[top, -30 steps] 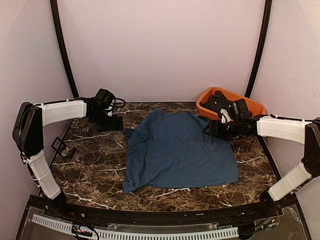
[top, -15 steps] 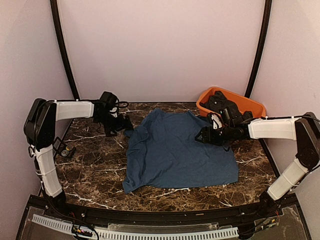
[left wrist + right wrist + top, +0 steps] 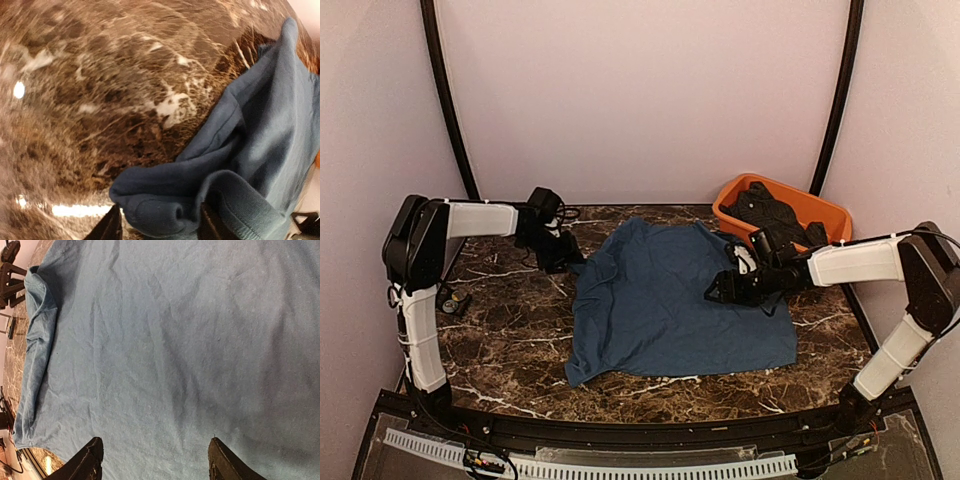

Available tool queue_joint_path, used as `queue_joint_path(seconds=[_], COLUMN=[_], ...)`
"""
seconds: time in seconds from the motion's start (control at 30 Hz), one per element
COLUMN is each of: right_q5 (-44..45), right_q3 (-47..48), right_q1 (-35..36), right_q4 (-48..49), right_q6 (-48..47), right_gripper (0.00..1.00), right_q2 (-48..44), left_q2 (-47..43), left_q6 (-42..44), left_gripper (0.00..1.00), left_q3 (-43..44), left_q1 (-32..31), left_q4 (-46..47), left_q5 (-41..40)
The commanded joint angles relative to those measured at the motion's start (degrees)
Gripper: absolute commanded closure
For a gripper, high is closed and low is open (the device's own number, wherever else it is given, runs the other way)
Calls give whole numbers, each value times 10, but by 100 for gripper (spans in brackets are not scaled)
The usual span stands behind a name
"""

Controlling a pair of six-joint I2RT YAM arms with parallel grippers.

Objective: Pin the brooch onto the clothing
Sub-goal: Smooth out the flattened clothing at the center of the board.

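Seemingly to flatten the T-shirt (image 3: 660,300), left fingers (image 3: 107,227) straddle its bunched sleeve (image 3: 160,212) at frame bottom — gripping or not, I cannot tell; right fingers (image 3: 222,462) hover open mid-cloth.

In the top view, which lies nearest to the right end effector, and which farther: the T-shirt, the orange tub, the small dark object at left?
1. T-shirt, beneath the right end effector.
2. Orange tub, behind it, far right corner.
3. Small dark object, left table edge.
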Motion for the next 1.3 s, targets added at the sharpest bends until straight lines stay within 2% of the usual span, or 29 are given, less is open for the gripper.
queue_joint_path(seconds=[0.0,0.17,0.27,0.4,0.57,0.63,0.73,1.1,1.13,1.27], right_q5=[-7,-13,-20,-27,-39,-46,-49,-46,-44,-42], right_q3=[-7,-10,-15,-23,-29,-31,-35,-56,-57,-58], right_q1=[13,22,22,22,22,22,22,21,21,21], right_q4=[10,-1,-4,-7,-8,-7,-7,-5,-7,-9], right_q6=[-4,-6,-3,6,25,30,38,51,52,54], right_gripper=[31,34,37,39,40,40,41,42,42,42], right_q2=[13,28,36,46,60,67,71,64,62,56], left_q2=[16,30,29,15,-46,-61,-61,-4,2,12], left_q6=[-4,1,12,66,156,188,231,286,288,277], left_gripper=[58,94,99,99,99,99,99,99,98,70], left_q3=[22,26,29,37,-3,-6,21,103,111,143], left_q1=[4,6,8,9,9,10,15,34,34,37], left_q4=[-6,-1,6,45,169,187,165,90,91,49], left_q5=[-8,-10,-18,-41,-40,-47,-73,-215,-225,-252])
